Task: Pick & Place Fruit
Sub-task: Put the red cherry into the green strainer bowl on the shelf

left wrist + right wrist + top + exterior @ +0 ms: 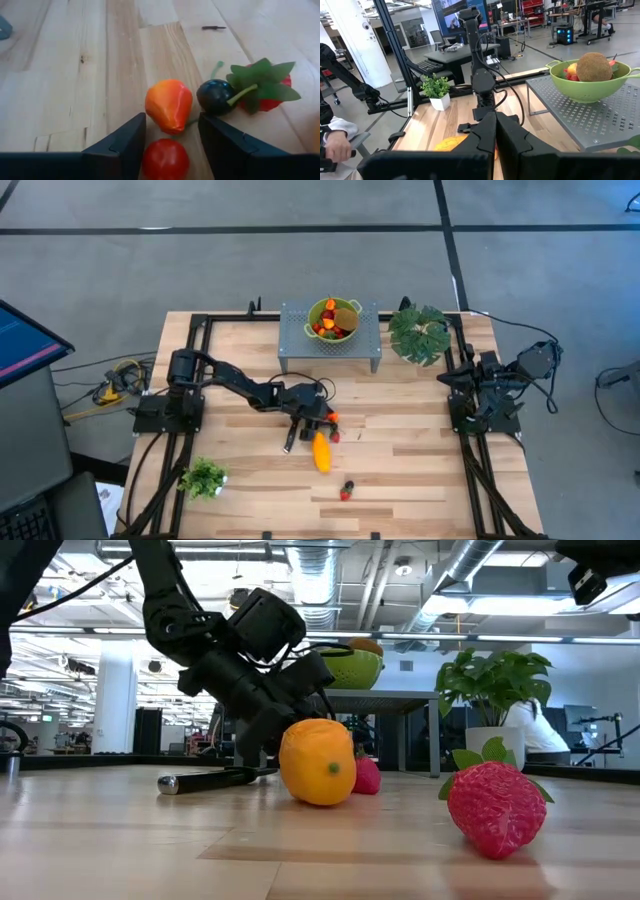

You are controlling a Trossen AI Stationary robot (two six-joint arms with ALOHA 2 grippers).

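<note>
My left gripper [172, 145] stands open and low over the table's middle [328, 420], slanting down. A small red ball [165, 159] lies between its fingers. An orange fruit [169, 105] lies on the wood just past the tips, beside a dark ball [215, 96] and a leafy red strawberry [270, 97]. The elongated yellow-orange fruit [321, 451] lies nearer the front. Another strawberry [495, 808] and a dark ball [349, 484] rest farther forward. My right gripper [495, 135] is shut, held high at the table's right side. My left gripper has the red ball between its two fingers, coming at it slanting down from the table's left. The ball rests on the wood close to one finger [132, 145]. Whether either finger touches it I cannot tell.
A green bowl [333, 318] holding fruit sits on a grey perforated stand [368, 340] at the back. A black-handled knife [290, 438] lies by my left gripper. A leafy plant [420, 332] stands back right. A small potted plant [204, 477] stands front left.
</note>
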